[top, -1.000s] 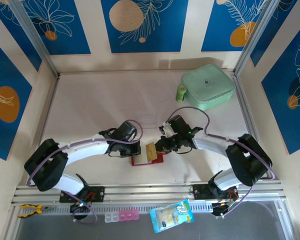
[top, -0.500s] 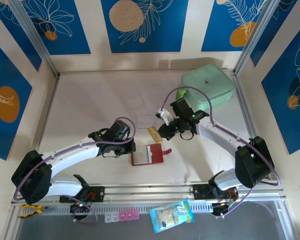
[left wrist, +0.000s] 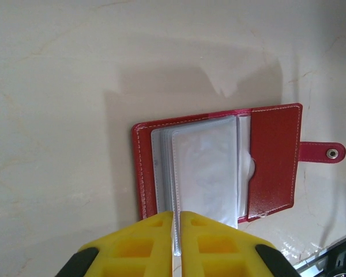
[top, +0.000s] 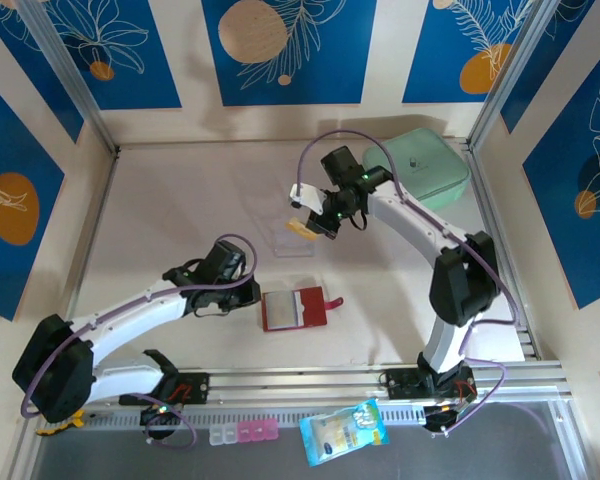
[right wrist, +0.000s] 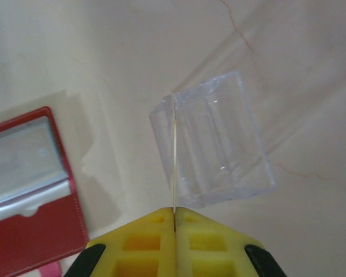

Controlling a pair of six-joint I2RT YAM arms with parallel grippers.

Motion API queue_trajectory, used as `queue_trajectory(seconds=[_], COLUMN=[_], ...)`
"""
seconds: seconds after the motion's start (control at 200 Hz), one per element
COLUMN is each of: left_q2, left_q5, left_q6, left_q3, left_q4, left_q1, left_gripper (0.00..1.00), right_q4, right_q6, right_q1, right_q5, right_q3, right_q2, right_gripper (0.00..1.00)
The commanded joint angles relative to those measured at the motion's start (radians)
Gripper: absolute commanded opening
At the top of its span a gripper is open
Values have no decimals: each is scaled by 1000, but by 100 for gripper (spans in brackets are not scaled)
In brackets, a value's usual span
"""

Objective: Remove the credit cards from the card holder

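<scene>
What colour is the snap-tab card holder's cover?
Red; the flat rectangular card holder shows clearest in left wrist view.

Matt, pale, faintly veined stone look on the surface (left wrist: 57, 86). Smooth red leather-like skin on the card holder (left wrist: 274, 161), with a slight sheen and pale stitching along the edges. Inside it, greyish clear plastic pockets (left wrist: 205, 173), shiny and a little cloudy. Small metal stud on the snap tab (left wrist: 323, 153). Matt yellow moulded plastic on the left pincer (left wrist: 177, 222) and right pincer (right wrist: 174, 216). Thin, stiff tan credit card (top: 300, 230). Glossy transparent finish on the clear plastic piece (right wrist: 219, 150). Soft-looking matt mint-green case (top: 417, 175). Dull silver metal rail (top: 310, 385).
</scene>
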Motion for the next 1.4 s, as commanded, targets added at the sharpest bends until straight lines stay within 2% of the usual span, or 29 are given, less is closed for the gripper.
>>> queue_trajectory(seconds=[0.0,0.4,0.735,1.396], left_q2=[-20,2,8,17], left_q5=[1,23,39,71], left_q6=[7,8,14,32], left_q3=[-20,-32,-47,-50], left_q4=[-31,-17,-4,9], left_q1=[19,44,62,86], left_gripper=[12,12,12,12], right_q4=[-138,-306,-387,-467], right_q6=[-117,-191,-219,-231], right_q1=[-8,-13,1,51], right_q5=[16,-26,-23,-17], right_q3=[103,368,469,440], right_q2=[84,319,438,491], right_gripper=[0,0,0,0])
